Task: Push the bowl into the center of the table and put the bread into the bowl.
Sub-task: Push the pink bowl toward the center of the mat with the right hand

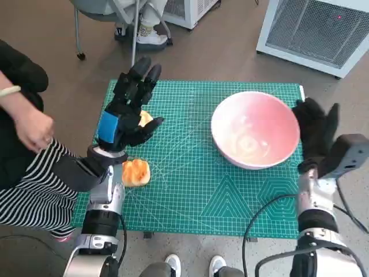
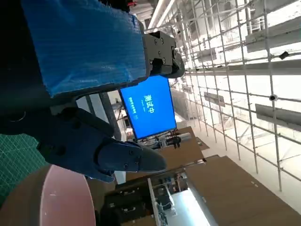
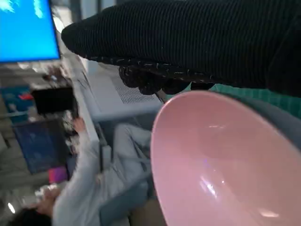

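Observation:
The pink bowl (image 1: 255, 130) stands upright on the right half of the green mat (image 1: 196, 196). My gloved right hand (image 1: 316, 130) is up against its right rim, fingers spread and holding nothing; whether it touches I cannot tell. In the right wrist view the bowl (image 3: 221, 160) lies close under the glove (image 3: 197, 42). One piece of bread (image 1: 135, 172) lies near the mat's left edge beside my left forearm. A second piece (image 1: 145, 118) shows just under my left hand (image 1: 128, 107), which is raised with fingers apart and empty. The left wrist view shows those fingers (image 2: 117, 157) and the bowl's rim (image 2: 51, 197).
A person in striped clothing sits close at the table's left, with a hand (image 1: 31, 130) near the edge. A chair (image 1: 121, 17) and white cabinets (image 1: 317, 32) stand beyond the far edge. Feet (image 1: 173, 265) show at the near edge.

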